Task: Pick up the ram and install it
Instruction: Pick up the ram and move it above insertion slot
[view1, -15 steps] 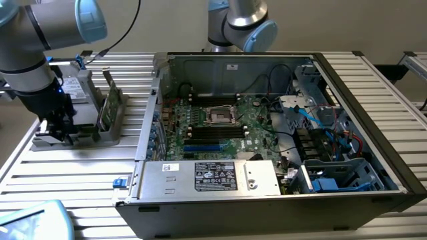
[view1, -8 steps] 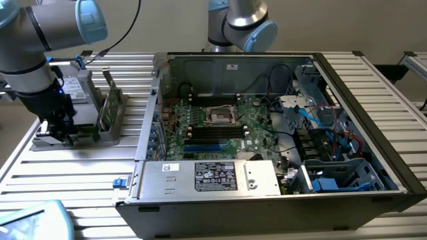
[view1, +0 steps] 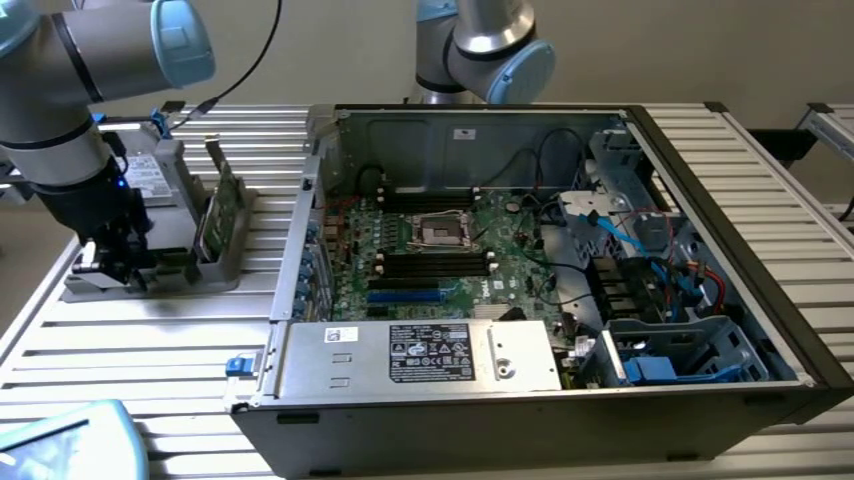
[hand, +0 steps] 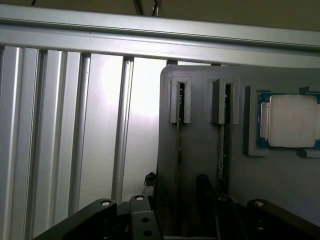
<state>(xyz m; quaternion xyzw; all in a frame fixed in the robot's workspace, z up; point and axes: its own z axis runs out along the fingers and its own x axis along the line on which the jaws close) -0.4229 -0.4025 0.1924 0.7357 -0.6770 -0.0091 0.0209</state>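
ram (view1: 214, 205), thin flat green stick, upright in slotted grey holder (view1: 174, 277).

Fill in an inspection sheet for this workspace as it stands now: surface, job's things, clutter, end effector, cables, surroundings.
Surface: silver slatted aluminium table, carrying a grey plastic parts holder and an open black computer case.
Job's things: long narrow green ram stick stands upright in a holder slot, not gripped.
Clutter: square silver processor chip in a holder recess; grey metal drive with blue handles at the holder's far end.
Grippers: dark end effector open, low over the holder, holding nothing.
Cables: black cable hangs from the arm; blue cable inside the case.
Surroundings: second grey-and-blue robot arm behind the case; beige wall.
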